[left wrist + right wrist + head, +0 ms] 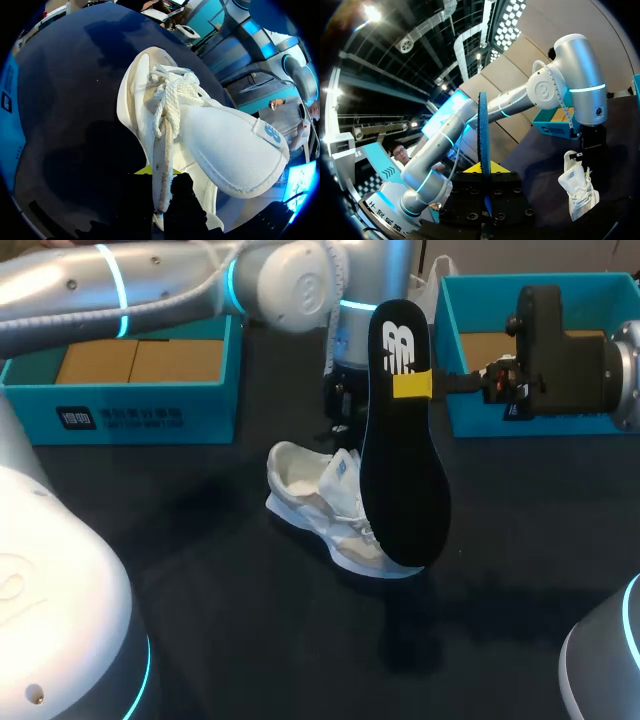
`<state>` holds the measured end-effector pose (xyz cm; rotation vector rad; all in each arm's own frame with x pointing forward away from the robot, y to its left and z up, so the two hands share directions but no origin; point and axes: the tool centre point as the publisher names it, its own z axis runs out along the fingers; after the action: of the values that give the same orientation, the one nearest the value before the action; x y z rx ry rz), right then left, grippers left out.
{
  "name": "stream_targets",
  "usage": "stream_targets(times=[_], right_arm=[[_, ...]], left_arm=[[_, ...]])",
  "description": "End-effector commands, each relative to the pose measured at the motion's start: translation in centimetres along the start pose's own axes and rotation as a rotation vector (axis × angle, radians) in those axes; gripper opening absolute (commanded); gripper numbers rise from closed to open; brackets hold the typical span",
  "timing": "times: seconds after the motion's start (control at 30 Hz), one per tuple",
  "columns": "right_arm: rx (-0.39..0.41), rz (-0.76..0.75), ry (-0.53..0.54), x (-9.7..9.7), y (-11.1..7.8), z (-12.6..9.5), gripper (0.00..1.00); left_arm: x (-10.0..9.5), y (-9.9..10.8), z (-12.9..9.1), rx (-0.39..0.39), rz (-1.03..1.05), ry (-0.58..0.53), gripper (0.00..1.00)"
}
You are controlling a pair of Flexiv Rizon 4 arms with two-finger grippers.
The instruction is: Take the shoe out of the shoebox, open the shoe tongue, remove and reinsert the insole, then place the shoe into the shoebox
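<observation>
black flat insole point(400, 460) clamped in right pincer point(412, 385) near white shoe point(310, 485).

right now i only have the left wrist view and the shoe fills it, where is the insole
Observer: The insole is out of the shoe. The right tool holds it upright over the table.
Operator: gripped at which part
Observer: Near its upper, narrower end. The wide end hangs low, in front of the shoe in the head view.
Operator: what else is around
Observer: The left teal box and the right teal box stand at the table's far side, and the shoe lies between them, nearer the camera.
</observation>
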<state>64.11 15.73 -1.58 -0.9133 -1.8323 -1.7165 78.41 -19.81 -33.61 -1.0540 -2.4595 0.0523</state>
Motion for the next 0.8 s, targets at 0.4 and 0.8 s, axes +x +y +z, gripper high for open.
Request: stream_targets(times=[0.4,0.8], right_arm=[[0.000,0.002,-0.003,0.0,0.0,0.2,0.00],[0.000,0.002,-0.003,0.0,0.0,0.2,0.00]], left_arm=[[-1.5,-0.3,-1.2,-0.300,0.643,0.285,0.00],[-1.8,-2.0,-0.2,-0.328,0.740,0.251,0.00]])
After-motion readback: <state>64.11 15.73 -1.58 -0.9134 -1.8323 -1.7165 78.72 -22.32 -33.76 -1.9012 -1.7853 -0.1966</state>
